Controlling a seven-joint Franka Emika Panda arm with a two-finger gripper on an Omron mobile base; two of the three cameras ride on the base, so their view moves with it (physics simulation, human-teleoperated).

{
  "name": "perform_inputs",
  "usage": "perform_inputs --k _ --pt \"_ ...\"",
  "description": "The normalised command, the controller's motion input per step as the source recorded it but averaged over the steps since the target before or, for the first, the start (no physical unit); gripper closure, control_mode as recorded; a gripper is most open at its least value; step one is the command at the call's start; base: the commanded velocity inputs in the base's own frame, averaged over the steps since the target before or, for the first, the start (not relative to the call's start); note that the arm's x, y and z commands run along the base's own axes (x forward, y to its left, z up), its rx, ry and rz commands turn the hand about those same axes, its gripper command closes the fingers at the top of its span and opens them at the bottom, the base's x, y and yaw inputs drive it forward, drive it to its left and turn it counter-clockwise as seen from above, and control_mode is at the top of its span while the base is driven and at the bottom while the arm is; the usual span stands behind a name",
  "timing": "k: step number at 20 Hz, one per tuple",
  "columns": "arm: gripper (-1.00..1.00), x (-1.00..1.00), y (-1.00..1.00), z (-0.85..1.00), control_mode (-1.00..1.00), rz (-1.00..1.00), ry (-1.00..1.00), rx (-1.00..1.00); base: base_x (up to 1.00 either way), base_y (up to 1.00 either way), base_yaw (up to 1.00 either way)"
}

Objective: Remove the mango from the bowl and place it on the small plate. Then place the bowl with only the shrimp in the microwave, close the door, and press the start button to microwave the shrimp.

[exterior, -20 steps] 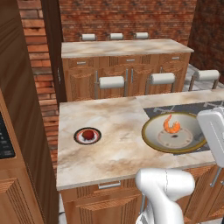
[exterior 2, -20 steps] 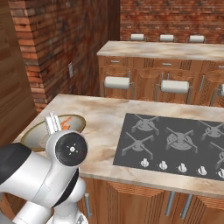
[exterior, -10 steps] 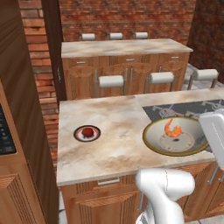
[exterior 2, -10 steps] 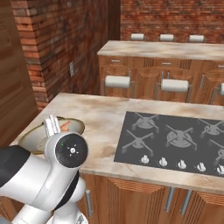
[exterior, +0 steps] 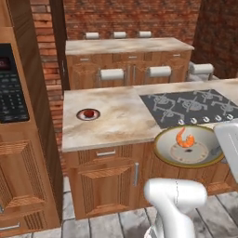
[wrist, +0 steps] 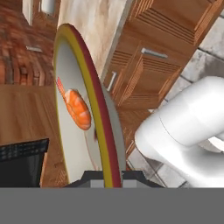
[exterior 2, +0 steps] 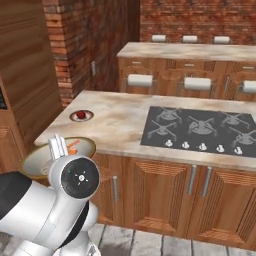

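1. Carrying the bowl [exterior: 189, 148] clear of the tabletop [exterior: 116, 116], the arm was engaged in the second stage of the task: the transfer of the bowl toward the microwave [exterior: 11, 83].
2. The end effector [wrist: 107, 175] was clamped narrowly on the bowl's gold rim, at the bottom centre of the hand view; the bowl stood edge-on there, with the shrimp [wrist: 78, 108] lying on its cream inner face.
3. In the left base view the bowl hung at the lower right of the frame, in front of the cabinet fronts and off the tabletop edge, with the shrimp [exterior: 184, 137] as its only content.
4. The mango [exterior: 88, 113] rested on the small plate [exterior: 79, 116] at the centre left of that frame, on the tabletop and well apart from the bowl; the first stage therefore appeared complete.
5. In the right base view the bowl [exterior 2: 40, 160] showed at the lower left, partly behind the arm's white wrist, and the mango [exterior 2: 80, 115] sat on the small plate [exterior 2: 88, 116] above it.
6. The microwave's keypad occupied the left edge of the left base view; whether the door stood open could not be told.
7. The next move probably called for travel leftward to the cavity with the bowl kept level, so that the shrimp did not slide out.
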Motion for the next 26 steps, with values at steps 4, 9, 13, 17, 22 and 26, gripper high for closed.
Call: perform_inputs --k 4,9,13,17,22,26 --pt "1.00 0.00 0.00 0.00 1.00 0.00 0.00 0.00 -0.77 0.24 0.00" --pt "1.00 0.00 0.00 0.00 1.00 0.00 0.00 0.00 -0.49 0.57 -0.01" --pt "1.00 0.00 0.00 0.00 1.00 0.00 0.00 0.00 -0.05 0.97 0.00" --pt "1.00 0.00 0.00 0.00 1.00 0.00 0.00 0.00 0.00 0.92 0.00" --pt "1.00 0.00 0.00 0.00 1.00 0.00 0.00 0.00 0.08 0.85 0.00" --pt "1.00 0.00 0.00 0.00 1.00 0.00 0.00 0.00 0.16 0.87 0.00"
